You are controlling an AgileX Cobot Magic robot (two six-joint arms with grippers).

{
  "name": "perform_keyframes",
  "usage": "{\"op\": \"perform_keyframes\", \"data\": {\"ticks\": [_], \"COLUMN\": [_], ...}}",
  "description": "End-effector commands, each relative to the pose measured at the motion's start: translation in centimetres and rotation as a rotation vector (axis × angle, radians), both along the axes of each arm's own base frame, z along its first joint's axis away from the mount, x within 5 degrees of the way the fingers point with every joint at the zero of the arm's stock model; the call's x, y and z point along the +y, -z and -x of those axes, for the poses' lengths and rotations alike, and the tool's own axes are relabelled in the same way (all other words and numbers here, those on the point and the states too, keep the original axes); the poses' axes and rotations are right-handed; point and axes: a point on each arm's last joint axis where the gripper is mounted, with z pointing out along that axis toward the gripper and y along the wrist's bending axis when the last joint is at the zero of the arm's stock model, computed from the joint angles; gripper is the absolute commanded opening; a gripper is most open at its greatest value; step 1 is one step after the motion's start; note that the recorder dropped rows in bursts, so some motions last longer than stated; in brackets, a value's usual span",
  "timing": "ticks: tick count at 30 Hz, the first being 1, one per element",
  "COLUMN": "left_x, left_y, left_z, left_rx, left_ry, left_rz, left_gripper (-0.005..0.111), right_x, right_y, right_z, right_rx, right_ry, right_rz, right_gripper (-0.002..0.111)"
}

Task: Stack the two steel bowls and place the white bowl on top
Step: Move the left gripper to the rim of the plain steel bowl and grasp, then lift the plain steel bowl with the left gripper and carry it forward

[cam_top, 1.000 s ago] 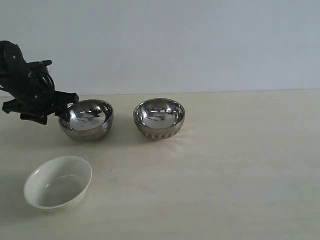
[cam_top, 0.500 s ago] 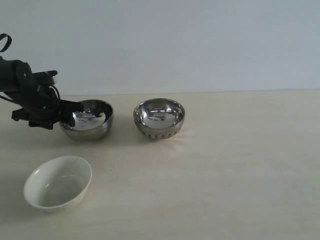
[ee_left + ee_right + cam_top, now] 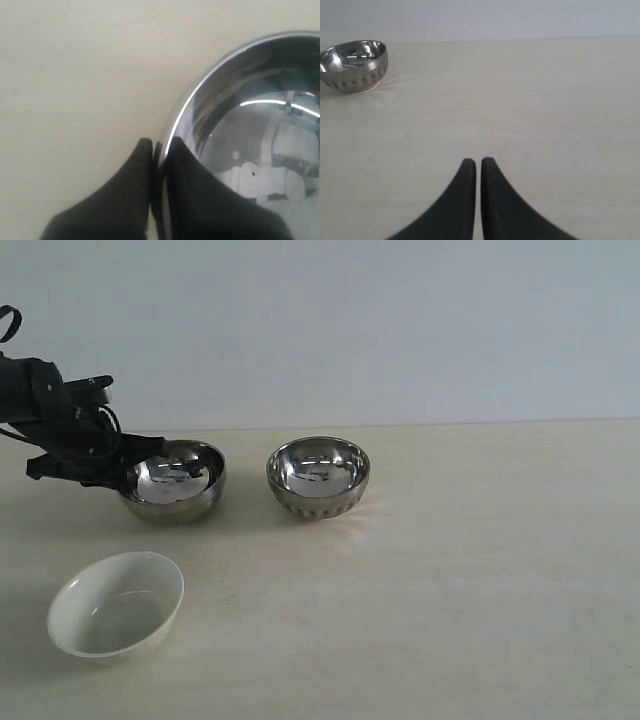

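Observation:
A smooth steel bowl (image 3: pixel 173 483) stands on the table at the left, slightly tilted. My left gripper (image 3: pixel 128 472) is shut on its left rim, one finger inside and one outside; the left wrist view shows that rim (image 3: pixel 172 125) pinched at my left gripper (image 3: pixel 160 144). The ribbed steel bowl (image 3: pixel 318 476) sits upright to its right, also seen far off (image 3: pixel 354 65) in the right wrist view. The white bowl (image 3: pixel 116 605) rests near the front left. My right gripper (image 3: pixel 477 162) is shut on nothing above bare table, outside the exterior view.
The pale tabletop (image 3: pixel 470 570) stretches to the right and front of the bowls. A plain light wall (image 3: pixel 400 330) stands behind the table's far edge.
The left gripper moved in onto the smooth steel bowl's left rim and went from open to shut on it. The bowl has tipped slightly. The other bowls stayed put.

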Motion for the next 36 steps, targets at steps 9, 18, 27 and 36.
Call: {"op": "perform_keyframes", "data": {"ticks": [9, 18, 27, 36], "left_x": [-0.4, 0.3, 0.7, 0.9], "left_y": [-5.1, -11.4, -19.0, -21.9], "left_z": [0.5, 2.9, 7.6, 13.4], "left_rx": [-0.091, -0.104, -0.137, -0.186], "left_ry": [-0.004, 0.017, 0.088, 0.126], "left_rz": [0.027, 0.077, 0.116, 0.107], "left_gripper": [0.004, 0.004, 0.004, 0.004], "right_x": [0.0, 0.0, 0.0, 0.0], "right_y": [0.0, 0.0, 0.0, 0.0], "right_z": [0.0, 0.0, 0.0, 0.0], "right_rx": [-0.015, -0.015, -0.015, -0.015], "right_ry": [0.005, 0.005, 0.005, 0.005], "right_rz": [0.007, 0.007, 0.008, 0.008], "right_gripper": [0.000, 0.000, 0.000, 0.000]}}
